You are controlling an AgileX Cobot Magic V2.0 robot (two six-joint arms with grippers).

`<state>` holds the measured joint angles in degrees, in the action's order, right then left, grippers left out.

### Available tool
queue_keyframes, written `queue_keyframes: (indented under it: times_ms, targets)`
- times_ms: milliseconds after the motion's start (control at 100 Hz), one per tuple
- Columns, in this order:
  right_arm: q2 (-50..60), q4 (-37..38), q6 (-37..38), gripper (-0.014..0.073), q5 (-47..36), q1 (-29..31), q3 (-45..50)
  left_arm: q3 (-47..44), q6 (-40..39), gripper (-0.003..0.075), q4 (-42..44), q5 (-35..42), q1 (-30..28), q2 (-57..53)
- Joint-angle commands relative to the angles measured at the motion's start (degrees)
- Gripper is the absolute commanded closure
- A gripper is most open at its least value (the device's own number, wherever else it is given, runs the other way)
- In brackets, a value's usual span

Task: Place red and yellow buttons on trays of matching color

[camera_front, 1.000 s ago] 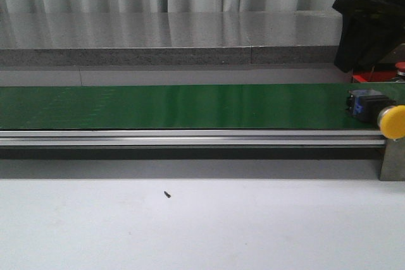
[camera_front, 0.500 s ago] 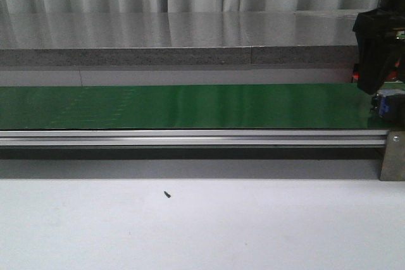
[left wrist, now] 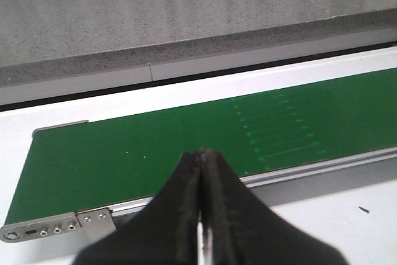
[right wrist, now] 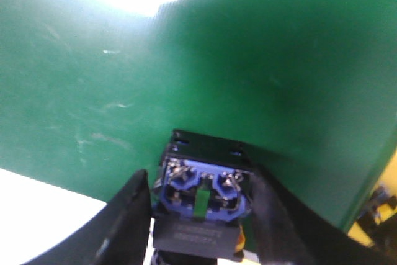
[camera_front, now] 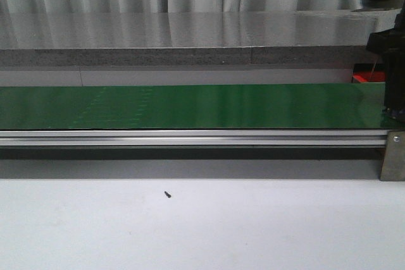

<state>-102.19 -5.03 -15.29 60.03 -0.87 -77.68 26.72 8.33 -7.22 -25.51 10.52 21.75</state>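
So the button (right wrist: 205,200) sits low centre in the right wrist view, between the right gripper (right wrist: 201,215) fingers: black square housing, blue terminal block w/ metal screws and a small green tab, grey label strip below. Cap colour not visible from this angle. Both dark fingers (right wrist: 127,221) press its sides, so I read the right gripper as clamped on it, just above the green belt (right wrist: 260,60). White table shows at lower left of that view, a bit of yellow at the far lower right edge, can't tell what it is.

Front view: right arm (camera_front: 393,61) is a dark mass at the right edge, blocking the belt's end; button itself hidden there. A sliver of the red tray (camera_front: 366,78) peeks out behind the belt (camera_front: 190,105), right side. Small dark speck (camera_front: 168,194) on the white table (camera_front: 202,232), lower centre.

Left gripper (left wrist: 201,159), bottom centre of its view: fingers pressed together, nothing between, over the belt's near rail (left wrist: 310,166).
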Motion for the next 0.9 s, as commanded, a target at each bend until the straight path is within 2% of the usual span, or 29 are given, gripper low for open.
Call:
queue_keyframes:
  times_ms: [0, 180, 420, 590, 670, 820, 890]
  targets:
    - [3.5, 0.2, -0.2, 0.0395, 2.6, 3.3, -1.2, 1.5, 0.0, 0.074, -0.4, 4.1, 0.4, 0.3]
    - [9.2, 0.0, -0.5, 0.0395, 1.5, 11.6, -1.3, 1.5, 0.0, 0.074, -0.4, 4.1, 0.4, 0.3]
    - [10.8, -0.5, -0.5, 0.0395, 1.6, 27.0, -1.8, 1.5, 0.0, 0.074, -0.4, 4.3, 0.4, 0.3]
    - [8.9, -1.8, -0.5, 0.039, -1.1, 30.0, -1.8, 1.5, 0.0, 0.074, -0.4, 4.3, 0.4, 0.3]
    - [7.7, -1.5, -0.5, 0.0332, -1.3, 30.0, -1.8, 1.5, 0.0, 0.074, -0.4, 4.3, 0.4, 0.3]
    - [6.9, -0.8, -0.5, 0.0121, -2.2, 30.0, -1.8, 1.5, 0.0, 0.074, -0.4, 4.3, 0.4, 0.3]
    - [7.0, -1.2, -0.4, 0.0099, -3.1, 29.9, -1.8, 1.5, 0.0, 0.074, -0.4, 4.3, 0.4, 0.3]
